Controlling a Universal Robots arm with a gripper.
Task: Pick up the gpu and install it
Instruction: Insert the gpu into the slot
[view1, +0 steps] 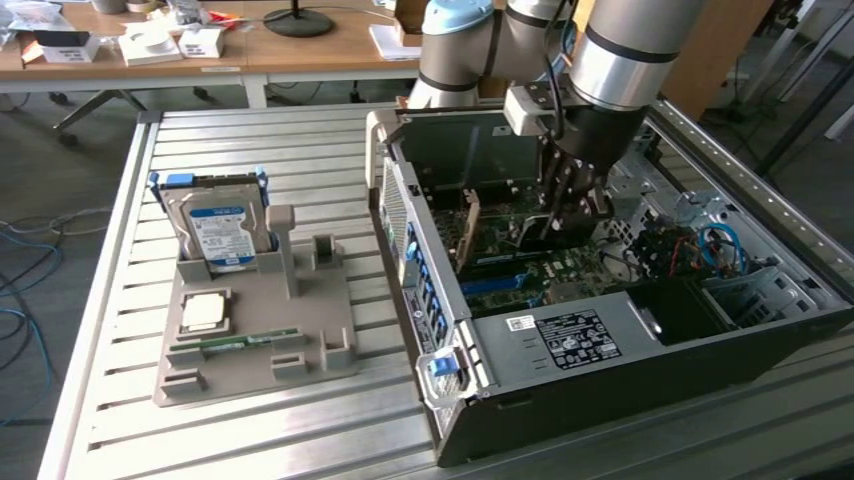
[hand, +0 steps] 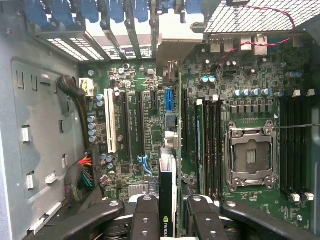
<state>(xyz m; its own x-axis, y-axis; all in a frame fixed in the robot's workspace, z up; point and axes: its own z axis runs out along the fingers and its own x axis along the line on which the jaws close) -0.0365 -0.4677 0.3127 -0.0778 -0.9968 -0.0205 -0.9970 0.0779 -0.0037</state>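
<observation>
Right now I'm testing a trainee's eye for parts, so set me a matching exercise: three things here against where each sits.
1. thin dark-edged gpu card
2. boxy silver hard drive with blue-white label
3. square silver processor chip

A. lying flat on the grey plastic holder
B. between the fingers of the gripper, inside the black computer case
C. standing upright in the grey holder

Pairs: 1-B, 2-C, 3-A

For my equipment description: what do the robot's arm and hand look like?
The arm is built of thick silver-grey tubes with black rings and a light blue joint cap. The hand is black, with two broad fingers carrying round screw heads. A pale box sits at the wrist.
</observation>
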